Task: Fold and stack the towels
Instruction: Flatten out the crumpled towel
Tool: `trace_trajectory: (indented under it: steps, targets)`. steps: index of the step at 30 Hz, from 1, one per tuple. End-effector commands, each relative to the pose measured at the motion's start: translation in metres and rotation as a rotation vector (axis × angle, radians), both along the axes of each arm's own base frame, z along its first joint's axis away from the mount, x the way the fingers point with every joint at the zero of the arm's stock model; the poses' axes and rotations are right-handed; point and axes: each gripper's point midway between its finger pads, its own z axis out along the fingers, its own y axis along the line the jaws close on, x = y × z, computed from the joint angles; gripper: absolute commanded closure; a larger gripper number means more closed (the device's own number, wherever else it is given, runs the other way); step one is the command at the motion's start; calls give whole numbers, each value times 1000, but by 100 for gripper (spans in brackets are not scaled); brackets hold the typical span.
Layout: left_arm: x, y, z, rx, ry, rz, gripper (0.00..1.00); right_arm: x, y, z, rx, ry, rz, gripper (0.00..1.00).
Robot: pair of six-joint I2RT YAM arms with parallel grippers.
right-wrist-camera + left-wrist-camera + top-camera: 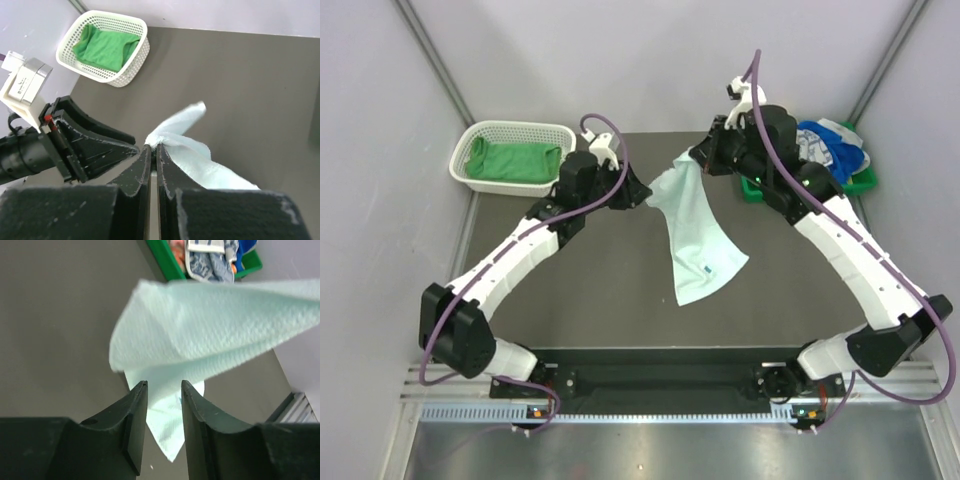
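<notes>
Top view, 12 o'clock = far side of the worktop (590, 290).

Right tool (152, 147): closed, pinching one corner of the mint towel (702, 235). Wrist view shows the cloth clamped right at the fingertips, with the rest spilling off towards 4 o'clock of that view.

Left tool (163, 385): open, clear gap between the fingers, nothing in it. In its wrist view the towel's free corner sits just past the fingertips, not between them. In the top view the tool is at the towel's 9 o'clock edge; can't tell whether it touches.

Mint towel: mid-worktop, slightly towards 1 o'clock. Top end is held up off the surface by the right tool. It drapes down towards 6 o'clock and the lower end lies flat on the worktop, opened out and not folded. Small label near the bottom hem.

Basket (520, 125): at 10 o'clock, with a green towel (515, 162) folded inside.

Tray (165, 261): at 2 o'clock, partly hidden by the right arm. In it is a loose heap: blue towel (817, 137), check towel (207, 262), print towel (176, 247). All crumpled; can't tell how they are layered.

Both arms reach in from 6 o'clock, tools close together near worktop centre.
</notes>
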Motion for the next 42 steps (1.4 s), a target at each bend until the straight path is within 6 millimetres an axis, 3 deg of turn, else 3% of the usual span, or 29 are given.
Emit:
trace_trajectory:
  steps: [1,3,6,10,13,18,27,34,42]
  targets:
    - [26,-4,30,-63,-189,25,61,-10,0,47,74,-103,26,100]
    - [34,-3,21,-63,-176,11,59,-12,-2,49,76,-105,27,100]
    - [43,6,17,-78,-167,16,46,-14,-3,50,66,-103,32,100]
    - [41,9,15,-170,-142,-98,32,-24,-2,53,66,-106,72,100]
    - [33,4,23,-272,-175,-182,25,-31,-2,53,60,-107,94,100]
    - [5,-11,29,-367,-180,-343,26,-39,-7,53,52,-109,100,100]
    - [-4,-31,32,-392,-250,-444,27,-49,-5,56,62,-103,137,100]
    - [-28,-42,33,-440,-267,-566,25,-55,-10,61,57,-112,138,100]
    - [-41,-51,40,-469,-284,-619,26,-57,-11,64,63,-119,135,100]
